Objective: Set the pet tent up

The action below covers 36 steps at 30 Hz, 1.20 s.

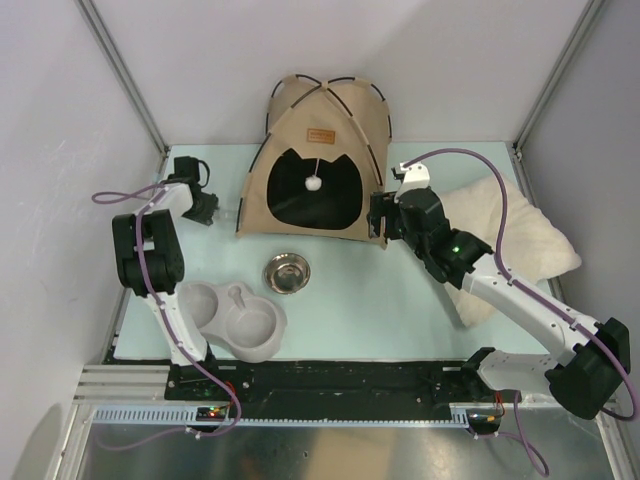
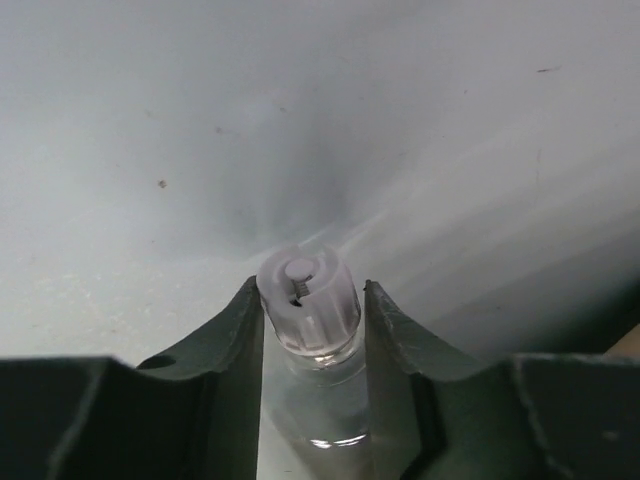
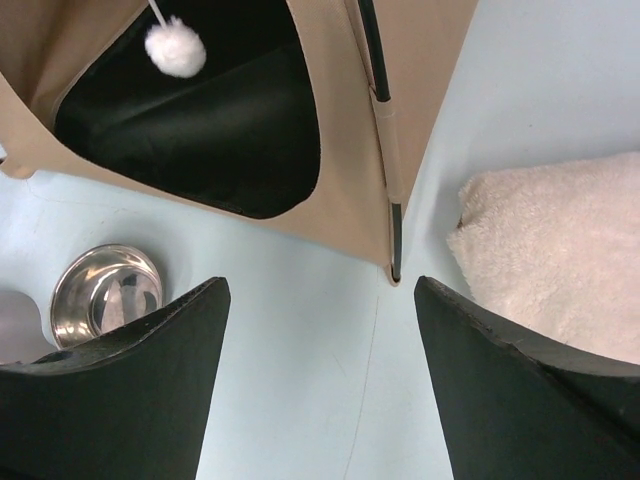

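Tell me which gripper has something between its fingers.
The left gripper: its fingers pinch a small clear bottle with a whitish cap. The right gripper stands open, empty, facing the tent corner.

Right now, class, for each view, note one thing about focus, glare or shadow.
Top external: steel bowl glints, tent interior reads solid black. Left wrist: white-capped tube sharp, dark shadow behind it on the table. Right wrist: black fingers lack detail, bowl mirrors glare.

Pillow [image 1: 540, 245] partly under right arm [image 1: 520, 300], tent label [image 1: 322, 135] unreadable, clear capped tube [image 2: 308, 300] cut off below
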Available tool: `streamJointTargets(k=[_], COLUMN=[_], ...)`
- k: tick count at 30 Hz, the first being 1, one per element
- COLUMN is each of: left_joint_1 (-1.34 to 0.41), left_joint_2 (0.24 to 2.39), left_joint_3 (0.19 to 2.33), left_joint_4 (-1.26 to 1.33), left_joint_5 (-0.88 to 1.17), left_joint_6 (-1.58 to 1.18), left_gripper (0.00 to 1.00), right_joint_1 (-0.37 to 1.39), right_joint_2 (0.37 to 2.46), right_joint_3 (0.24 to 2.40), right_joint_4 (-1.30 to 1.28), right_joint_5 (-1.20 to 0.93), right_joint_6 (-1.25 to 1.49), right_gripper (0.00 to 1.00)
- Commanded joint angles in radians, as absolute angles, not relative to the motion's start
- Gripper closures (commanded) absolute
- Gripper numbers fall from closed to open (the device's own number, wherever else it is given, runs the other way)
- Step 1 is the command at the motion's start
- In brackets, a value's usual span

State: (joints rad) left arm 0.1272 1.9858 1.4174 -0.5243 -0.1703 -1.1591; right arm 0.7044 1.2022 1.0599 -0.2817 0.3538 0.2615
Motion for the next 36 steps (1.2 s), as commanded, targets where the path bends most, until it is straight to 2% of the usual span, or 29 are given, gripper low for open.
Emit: streamJointTargets(k=[1,3,9,13,20,29,36], left_joint_1=[0.126,0.127,0.133,0.137,0.130,0.101,0.101], left_joint_2=[1.977,1.953,1.837,1.746,1.567,1.389,1.188], left_joint_3=[1.418,1.387,1.280,1.235,1.215,1.233,1.166], left_joint_4=[-0.515,-0.514,-0.515,-0.515,-0.516,-0.527,-0.583], left_joint_5=[-0.168,-0.196,-0.345,-0.422,-0.564,-0.721,-0.686], left_joint_6=[-1.132,-1.130,-1.080,-1.020,-0.905,-0.723,-0.633], left_gripper=[0.74,0.82,0.88,0.99,1.00,1.00,1.00], right_joint_1=[0.718,0.723,0.734,0.743,0.773,0.823,0.783], right_joint_2=[1.172,1.172,1.169,1.183,1.243,1.371,1.461], right_joint_3=[1.055,1.055,1.040,1.038,1.038,1.038,1.041], right_joint_4=[-0.288,-0.293,-0.282,-0.269,-0.235,-0.113,-0.063], right_joint_5=[0.396,0.404,0.398,0.374,0.337,0.110,0.115], right_joint_6=[0.280,0.280,0.282,0.273,0.265,0.212,0.272], right_gripper=[0.21,0.20,0.20,0.20,0.20,0.21,0.22])
